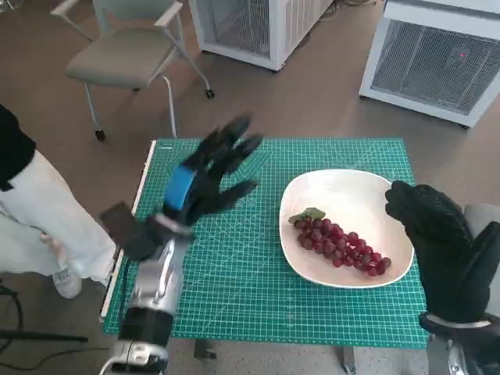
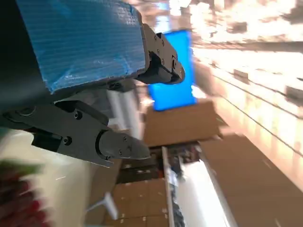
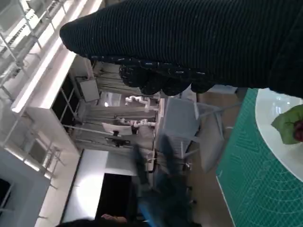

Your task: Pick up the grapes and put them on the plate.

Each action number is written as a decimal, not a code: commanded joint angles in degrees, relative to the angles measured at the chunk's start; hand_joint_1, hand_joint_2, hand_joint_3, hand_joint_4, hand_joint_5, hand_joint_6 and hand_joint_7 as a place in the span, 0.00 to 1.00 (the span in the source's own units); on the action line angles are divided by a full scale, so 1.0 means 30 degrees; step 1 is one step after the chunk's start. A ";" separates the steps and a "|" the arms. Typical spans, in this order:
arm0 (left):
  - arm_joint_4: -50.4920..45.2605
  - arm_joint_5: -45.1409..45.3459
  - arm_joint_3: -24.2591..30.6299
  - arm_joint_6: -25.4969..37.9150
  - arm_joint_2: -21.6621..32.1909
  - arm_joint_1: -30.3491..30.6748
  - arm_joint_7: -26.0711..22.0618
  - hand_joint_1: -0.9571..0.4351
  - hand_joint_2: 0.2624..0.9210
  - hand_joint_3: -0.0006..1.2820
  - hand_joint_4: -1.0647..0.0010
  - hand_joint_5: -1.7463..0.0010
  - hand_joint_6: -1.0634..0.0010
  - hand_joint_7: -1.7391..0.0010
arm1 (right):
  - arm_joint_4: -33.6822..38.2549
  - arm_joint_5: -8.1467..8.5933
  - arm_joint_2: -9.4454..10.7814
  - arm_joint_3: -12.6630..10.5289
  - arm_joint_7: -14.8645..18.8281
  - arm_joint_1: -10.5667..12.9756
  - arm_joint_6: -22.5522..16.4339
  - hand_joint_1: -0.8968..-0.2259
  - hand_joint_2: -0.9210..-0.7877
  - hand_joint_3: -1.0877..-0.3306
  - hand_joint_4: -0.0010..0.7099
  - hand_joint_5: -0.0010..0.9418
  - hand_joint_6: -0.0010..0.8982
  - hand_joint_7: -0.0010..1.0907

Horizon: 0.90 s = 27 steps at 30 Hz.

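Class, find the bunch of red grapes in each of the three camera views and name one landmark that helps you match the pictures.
Head view: grapes lie on the white plate, right of centre.
Left wrist view: a red blur at the lower left corner.
Right wrist view: only the leaf and a red edge at the right border.
Shared landmark: the white plate.

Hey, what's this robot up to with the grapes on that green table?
The grapes already lie on the white plate, which sits on the green cutting mat. Neither hand holds anything: the left hand is raised above the mat with its fingers spread, blurred as if moving, and the gloved right hand hangs at the plate's edge. A person stands beside the table.
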 commanded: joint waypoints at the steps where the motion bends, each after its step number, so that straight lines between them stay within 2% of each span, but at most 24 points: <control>1: -0.0994 -0.0913 0.0171 0.0158 -0.0126 0.0791 -0.0676 0.30 1.00 0.16 0.69 1.00 0.67 1.00 | 0.0220 0.0175 -0.0163 0.0036 0.0169 0.0081 0.0474 0.85 0.00 0.64 0.62 0.93 0.27 0.94; 12: -0.1754 -0.1812 0.0154 0.0445 -0.0250 0.1884 -0.1592 0.29 1.00 0.16 0.71 1.00 0.67 1.00 | 0.0207 0.0323 -0.0236 -0.0044 0.0361 -0.0033 0.0764 0.85 0.00 0.64 0.62 0.92 0.27 0.93; 27: -0.2705 -0.2430 0.0259 0.1047 -0.0388 0.2592 -0.2055 0.34 1.00 0.15 0.70 1.00 0.67 1.00 | 0.0371 0.0606 -0.0287 -0.0100 0.0625 -0.0268 0.0954 0.84 0.00 0.64 0.63 0.92 0.28 0.93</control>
